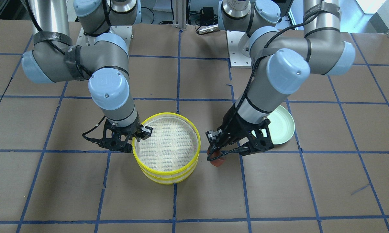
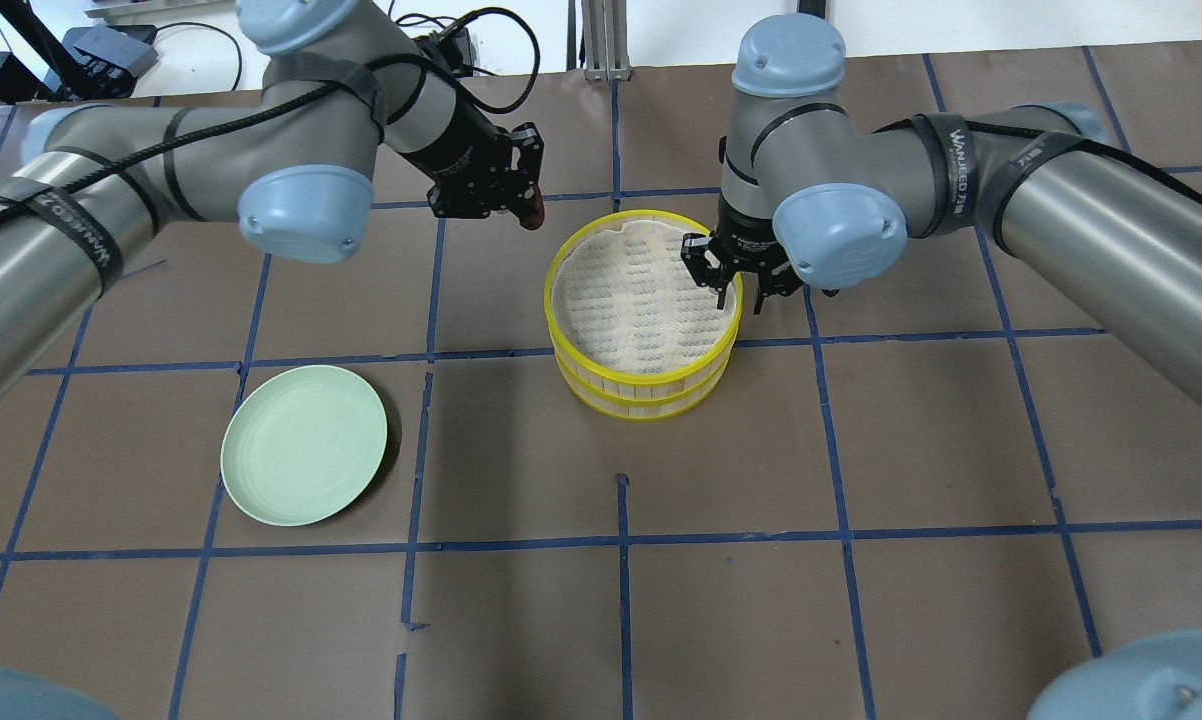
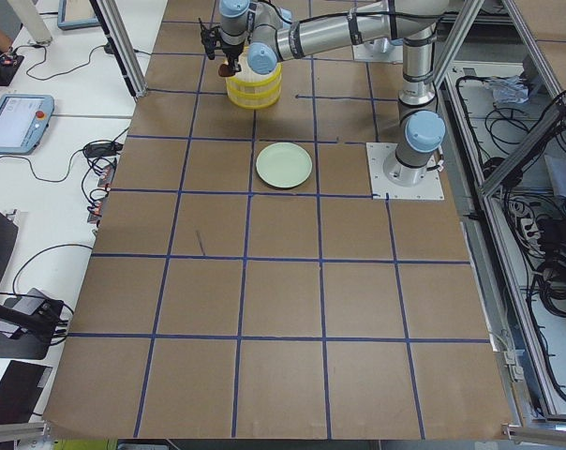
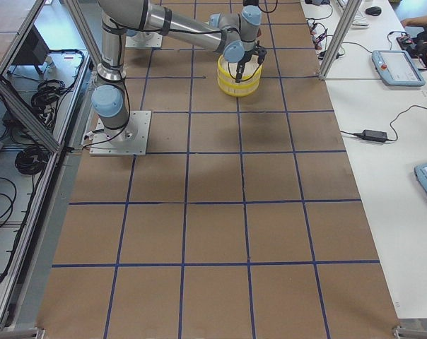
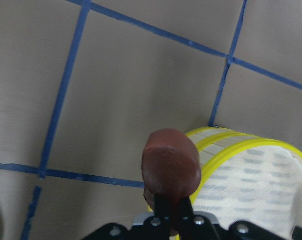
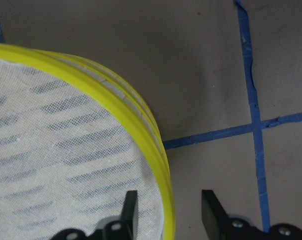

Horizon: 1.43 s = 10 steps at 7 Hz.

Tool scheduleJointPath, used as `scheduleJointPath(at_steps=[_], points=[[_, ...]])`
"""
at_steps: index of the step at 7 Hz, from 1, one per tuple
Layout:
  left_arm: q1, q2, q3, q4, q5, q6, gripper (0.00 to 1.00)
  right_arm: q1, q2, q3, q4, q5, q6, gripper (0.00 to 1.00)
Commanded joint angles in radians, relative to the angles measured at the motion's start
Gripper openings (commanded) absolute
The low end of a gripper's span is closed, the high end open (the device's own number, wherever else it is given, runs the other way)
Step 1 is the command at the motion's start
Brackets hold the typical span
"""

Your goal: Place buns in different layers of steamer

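Observation:
The steamer (image 2: 644, 385) stands as two stacked yellow-rimmed trays, and the top tray's mesh floor (image 1: 165, 142) is bare. My right gripper (image 2: 746, 295) is open and straddles the top tray's rim (image 6: 163, 165), one finger inside and one outside, neither touching it. My left gripper (image 2: 526, 208) is shut on the reddish-brown bun (image 5: 171, 167) and holds it above the table beside the steamer, on the robot's left. The bun also shows in the front-facing view (image 1: 217, 161). The white bun is not in view.
A pale green plate (image 2: 304, 458) lies empty on the brown table (image 2: 861, 450), on the robot's left and nearer the robot than the steamer. Blue tape lines cross the table.

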Motion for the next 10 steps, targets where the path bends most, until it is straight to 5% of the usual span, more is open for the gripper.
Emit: scheduleJointPath(at_steps=[1, 2, 4, 6, 8, 10], points=[[-0.070, -0.013, -0.004, 0.015, -0.002, -0.181, 0.46, -0.090, -0.069, -0.030, 0.018, -0.001, -0.050, 0.91], [-0.073, -0.010, -0.018, 0.024, 0.000, -0.197, 0.99, -0.182, -0.144, -0.033, 0.061, 0.014, -0.056, 1.00], [-0.076, -0.010, -0.039, 0.022, 0.000, -0.199, 1.00, -0.256, -0.251, -0.123, 0.282, 0.029, -0.180, 1.00], [-0.076, 0.005, -0.035, 0.021, 0.030, -0.145, 1.00, -0.244, -0.265, -0.322, 0.555, 0.026, -0.295, 1.00], [-0.002, 0.080, -0.018, -0.090, 0.163, 0.211, 1.00, -0.192, -0.315, -0.329, 0.609, 0.016, -0.420, 1.00], [0.177, 0.230, -0.016, -0.387, 0.162, 0.551, 1.00, -0.193, -0.317, -0.242, 0.533, 0.014, -0.422, 1.00]])
